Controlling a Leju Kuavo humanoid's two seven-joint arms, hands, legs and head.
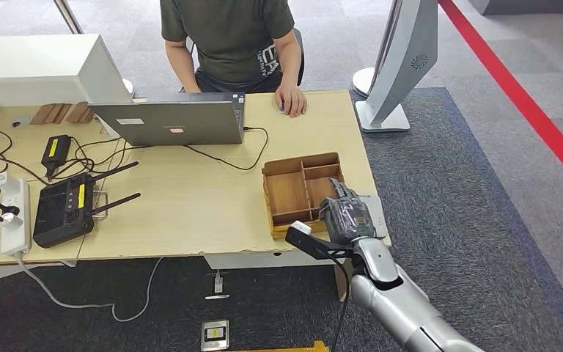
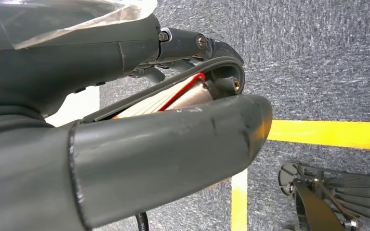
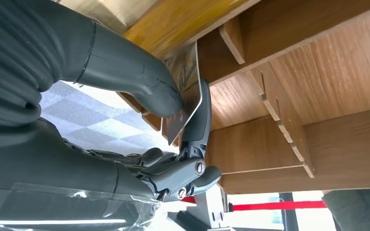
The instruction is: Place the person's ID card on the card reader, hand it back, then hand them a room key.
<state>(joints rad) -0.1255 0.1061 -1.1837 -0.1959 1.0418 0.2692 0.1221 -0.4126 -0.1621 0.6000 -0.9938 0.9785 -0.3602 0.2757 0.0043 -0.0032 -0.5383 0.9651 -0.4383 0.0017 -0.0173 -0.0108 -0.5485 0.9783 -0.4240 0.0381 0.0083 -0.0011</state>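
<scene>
— Where is the right hand (image 1: 343, 215)?

— Over the wooden tray (image 1: 287, 192) near the table (image 1: 190, 213) edge, at the tray's right side. In the right wrist view its thumb and a dark finger pinch a card (image 3: 187, 103) between them, right among the tray's wooden dividers. Which card it is cannot be read.

— And the card reader (image 1: 376, 213)?

— A pale flat device just beside the tray, partly hidden by the hand.

— The left hand (image 2: 125, 125)?

— It hangs above grey carpet with yellow floor tape (image 2: 327, 134). Its fingers are spread open; nothing held is clearly visible, and the grip cannot be told for certain.

— The person (image 1: 231, 40)?

— Seated at the table's far side behind a laptop (image 1: 172, 121), one hand (image 1: 291, 99) resting on the tabletop.
</scene>
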